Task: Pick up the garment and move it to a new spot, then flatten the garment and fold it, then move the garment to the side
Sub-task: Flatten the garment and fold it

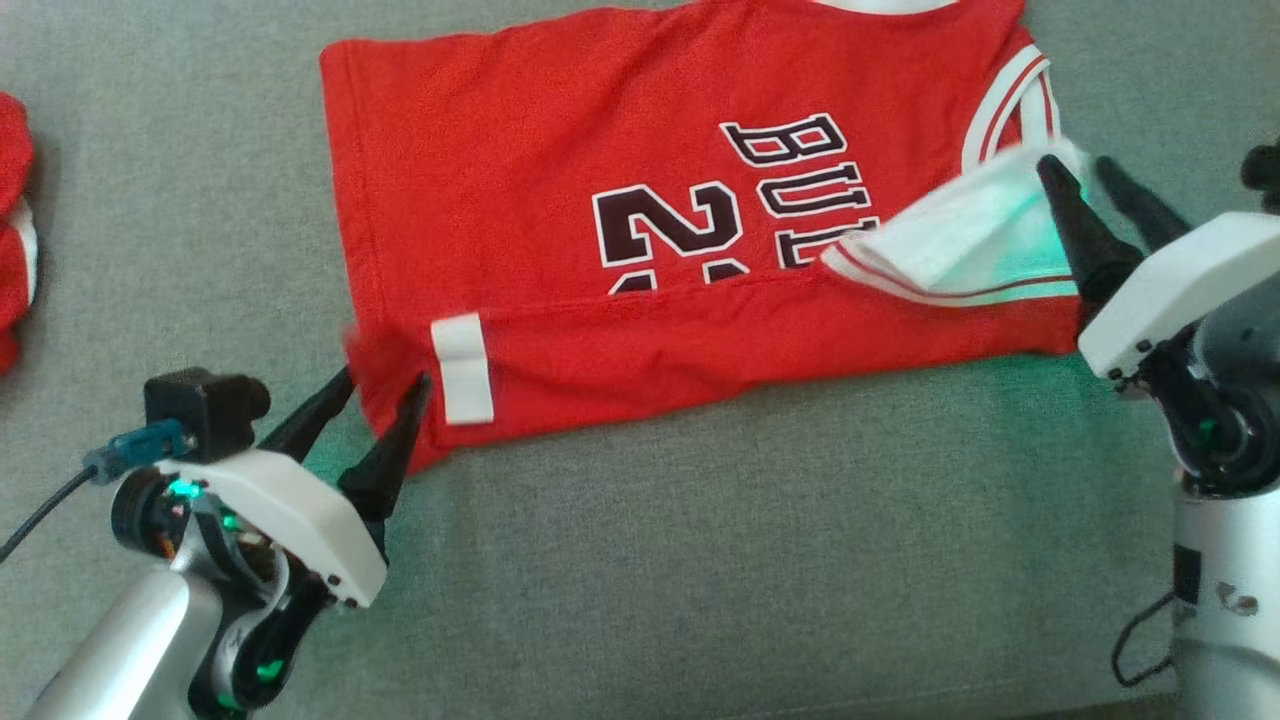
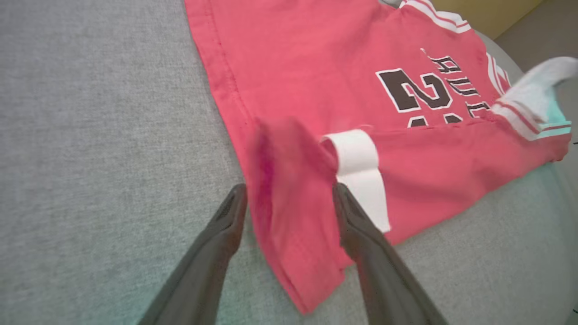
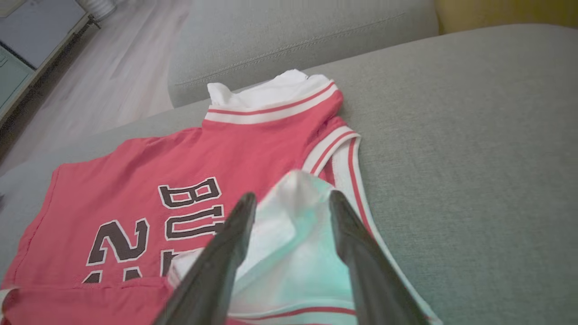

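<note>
The left tool [image 1: 386, 376] stood with its fingers apart astride the hem corner of the red basketball jersey [image 1: 520, 170], with loose, blurred cloth between them and nothing pinched; the jersey lay spread across the middle of the sofa seat [image 1: 700, 560], its near strip turned over the printed front, a white label [image 1: 462, 365] on that strip just beside the left fingers; the right tool [image 1: 1075, 162] was likewise apart at the armhole end, with a raised flap of white lining [image 1: 960, 245] between its fingers.

The step looked to be the first long fold, just laid; to finish it well, both tools would likely need to back off towards the near edge of the seat without snagging cloth, and then the rumpled hem corner and the lifted white flap would want pressing flat before any cross fold.

At the seat's left edge sat another red garment [image 1: 12, 230], well apart from the jersey; a cable [image 1: 40, 515] trailed from the left arm, clear of the cloth; the backrest [image 3: 293, 40] rose just beyond the collar, leaving little room towards the far edge.
</note>
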Robot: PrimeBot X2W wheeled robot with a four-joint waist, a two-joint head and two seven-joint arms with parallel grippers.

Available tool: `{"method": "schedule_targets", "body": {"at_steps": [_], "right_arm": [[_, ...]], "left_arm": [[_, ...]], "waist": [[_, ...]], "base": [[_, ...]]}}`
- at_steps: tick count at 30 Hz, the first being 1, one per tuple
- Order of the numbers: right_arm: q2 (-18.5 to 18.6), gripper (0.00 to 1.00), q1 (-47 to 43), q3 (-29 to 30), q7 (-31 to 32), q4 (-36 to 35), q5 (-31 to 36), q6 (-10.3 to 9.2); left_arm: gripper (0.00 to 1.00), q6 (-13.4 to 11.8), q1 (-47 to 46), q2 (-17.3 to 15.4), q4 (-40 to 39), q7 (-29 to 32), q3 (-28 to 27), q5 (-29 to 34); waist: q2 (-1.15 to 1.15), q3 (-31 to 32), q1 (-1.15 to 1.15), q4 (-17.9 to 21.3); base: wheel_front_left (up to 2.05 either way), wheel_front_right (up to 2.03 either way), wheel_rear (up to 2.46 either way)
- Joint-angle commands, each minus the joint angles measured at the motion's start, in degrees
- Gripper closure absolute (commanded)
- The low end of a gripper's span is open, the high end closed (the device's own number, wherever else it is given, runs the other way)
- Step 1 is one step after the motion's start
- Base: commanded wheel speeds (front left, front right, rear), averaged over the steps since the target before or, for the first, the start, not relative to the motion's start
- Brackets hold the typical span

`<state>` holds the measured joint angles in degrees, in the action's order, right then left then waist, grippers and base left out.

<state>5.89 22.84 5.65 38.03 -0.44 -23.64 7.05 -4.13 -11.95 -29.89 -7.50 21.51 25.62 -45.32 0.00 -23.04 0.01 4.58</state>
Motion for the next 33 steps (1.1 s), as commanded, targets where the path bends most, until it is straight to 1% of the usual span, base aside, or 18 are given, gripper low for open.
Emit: {"method": "schedule_targets", "body": {"at_steps": [1,3,6,8,10,13,16,23,33], "right_arm": [[1.3,0.00,0.4,-1.3,-1.5,-2.9,0.5,0.44],[2.6,0.00,-1.2,-1.7,-2.4,-4.3,1.1,0.44],[5.9,0.00,-5.0,-3.2,-2.7,-7.0,3.3,0.44],[8.4,0.00,-7.9,-4.4,-2.1,-8.2,5.1,0.44],[9.9,0.00,-10.1,-4.6,-1.2,-8.8,6.1,0.44],[12.2,0.00,-11.7,-5.3,0.0,-8.8,8.2,0.44],[12.5,0.00,-11.7,-5.2,0.4,-8.3,8.7,0.44],[12.9,0.00,-8.6,-5.3,1.6,-5.1,10.5,0.44],[14.5,0.00,-8.7,-7.5,4.8,-2.7,7.9,0.44]], "left_arm": [[0.00,-0.2,-1.5,-1.3,-1.6,0.1,-2.8,0.2],[0.00,-0.5,-0.4,-1.2,-2.2,-0.7,-3.4,-0.3],[0.00,-1.8,2.8,-0.7,-3.6,-2.4,-5.0,-1.8],[0.00,-3.0,5.4,-0.4,-4.1,-3.5,-5.9,-2.6],[0.00,-3.8,7.6,-0.1,-4.1,-4.3,-6.4,-3.0],[0.00,-4.2,8.8,0.3,-4.1,-5.1,-6.2,-2.8],[0.00,-4.2,8.6,0.8,-4.1,-5.2,-5.9,-2.8],[0.00,-3.7,5.6,1.3,-1.9,-4.4,-4.9,-2.4],[0.00,-1.3,4.9,1.7,-0.2,-1.8,-1.7,-3.3]], "waist": [[0.00,0.5,-0.01,0.0],[0.00,1.1,-0.01,0.3],[0.00,1.9,-0.01,0.9],[0.00,2.1,-0.01,1.3],[0.00,1.8,-0.01,1.6],[0.00,0.7,-0.01,1.5],[0.00,-0.2,-0.01,1.2],[0.00,-2.8,-0.01,0.0],[0.00,-3.2,-0.01,-0.5]], "base": [[0.00,0.00,0.00],[0.00,0.00,0.00],[0.00,0.00,0.00],[0.00,0.00,0.00],[0.00,0.00,0.00],[0.00,0.00,0.00],[0.00,0.00,0.00],[0.00,0.00,0.00],[0.00,0.00,0.00]]}}
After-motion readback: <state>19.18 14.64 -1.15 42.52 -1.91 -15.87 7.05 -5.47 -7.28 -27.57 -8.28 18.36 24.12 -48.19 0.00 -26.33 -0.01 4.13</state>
